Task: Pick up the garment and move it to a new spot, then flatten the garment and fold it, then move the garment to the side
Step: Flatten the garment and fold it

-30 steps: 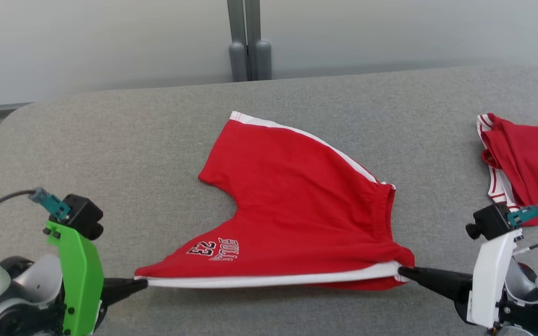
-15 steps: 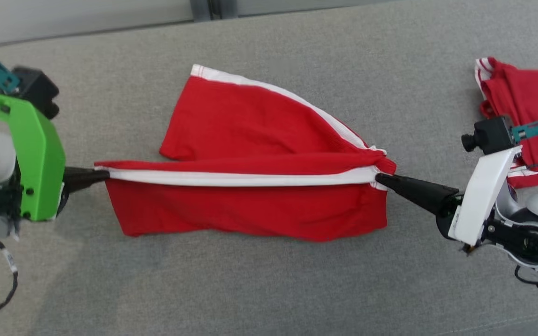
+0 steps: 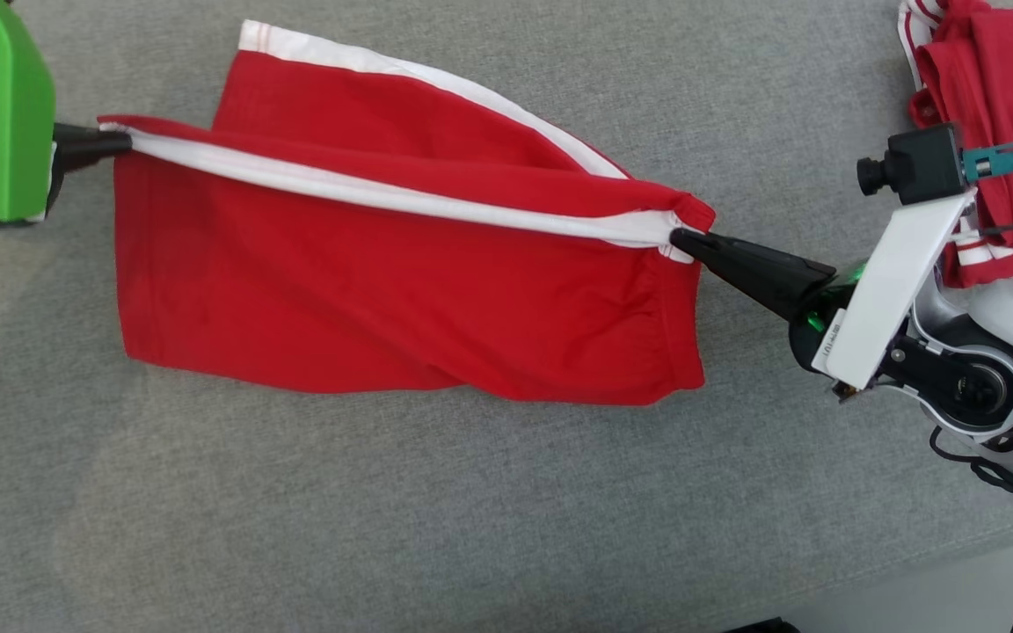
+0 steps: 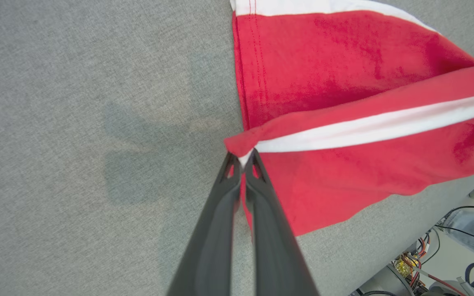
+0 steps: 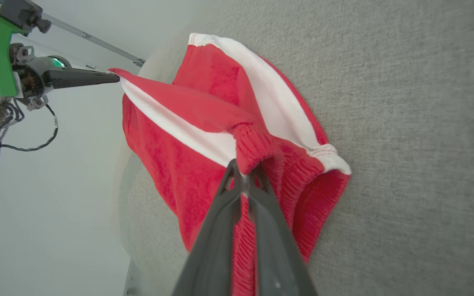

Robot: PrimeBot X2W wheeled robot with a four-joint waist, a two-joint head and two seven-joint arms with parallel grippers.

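The garment (image 3: 401, 290) is a pair of red shorts with white side stripes, held up over the grey padded surface (image 3: 383, 510). My left gripper (image 3: 115, 141) is shut on the leg-hem end of the white stripe (image 4: 243, 158). My right gripper (image 3: 681, 237) is shut on the waistband end (image 5: 243, 170). The stripe is stretched taut between them. One red panel hangs down toward me, while the other leg trails behind on the surface (image 5: 261, 90). My left gripper (image 5: 115, 76) also appears in the right wrist view.
A second red garment with white stripes (image 3: 990, 114) lies bunched at the far right, behind my right wrist. The surface's near edge (image 3: 955, 563) runs across the lower right, with cables beyond it (image 4: 418, 259).
Both grippers have carried the striped edge away from me, so the front panel now hangs beneath. The head camera has tilted down; the wall has left the view.
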